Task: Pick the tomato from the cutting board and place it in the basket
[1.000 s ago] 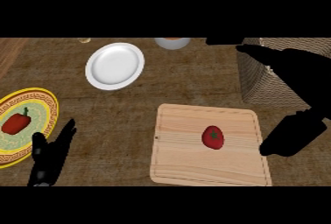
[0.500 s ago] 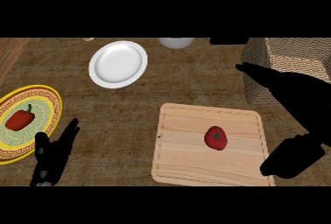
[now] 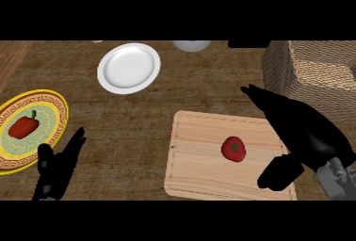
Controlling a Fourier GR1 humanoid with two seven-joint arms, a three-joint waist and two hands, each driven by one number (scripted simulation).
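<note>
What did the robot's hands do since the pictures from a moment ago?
The right hand swung in over the cutting board, its open fingers and thumb now closer to the tomato but not holding it. The view also shifted a little, so everything sits slightly further right. The tomato stayed on the board, the left hand stayed resting at lower left, and the red pepper remains on its plate.

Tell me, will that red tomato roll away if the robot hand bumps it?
Probably, yes. The tomato looks round and smooth, and it lies free on the flat cutting board, so a nudge could send it rolling. Its shiny skin may also be a bit slippery. The right robot hand is open beside it, not touching yet.
</note>
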